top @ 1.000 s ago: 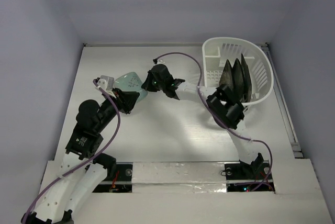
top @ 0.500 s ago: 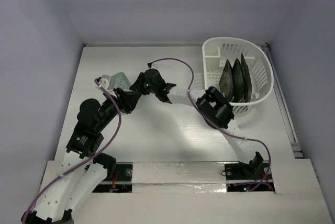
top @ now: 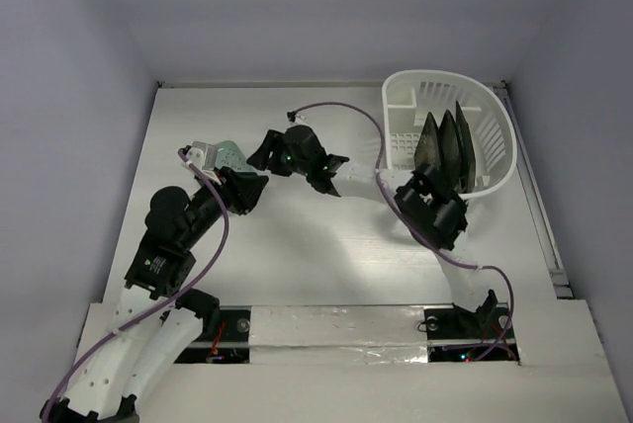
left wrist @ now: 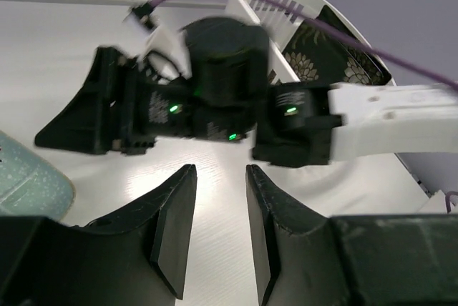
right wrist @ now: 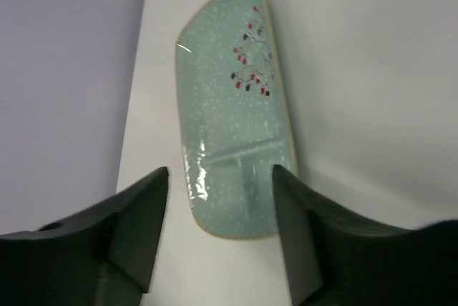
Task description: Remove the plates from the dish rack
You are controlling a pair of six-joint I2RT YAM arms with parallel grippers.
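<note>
The small pale mint plate (right wrist: 232, 106) with red and black specks lies on the white table, its near end just ahead of my right gripper (right wrist: 220, 177), which is open and astride that end without touching it. From above, the mint plate (top: 227, 154) shows between my right gripper (top: 260, 153) and the left arm. My left gripper (left wrist: 220, 170) is open over bare table and holds nothing; the mint plate's corner (left wrist: 28, 181) is at its lower left. Three dark flowered plates (top: 445, 149) stand on edge in the white dish rack (top: 495, 117) at the back right.
The right arm's wrist and forearm (left wrist: 236, 99) cross closely in front of my left gripper (top: 255, 188). A purple cable (top: 341, 107) arcs over the table's middle. The table's left edge runs just beyond the mint plate. Grey walls enclose the table.
My right gripper has opened and let go of the mint plate, which now rests on the table at the left. The left gripper has opened wider too.
</note>
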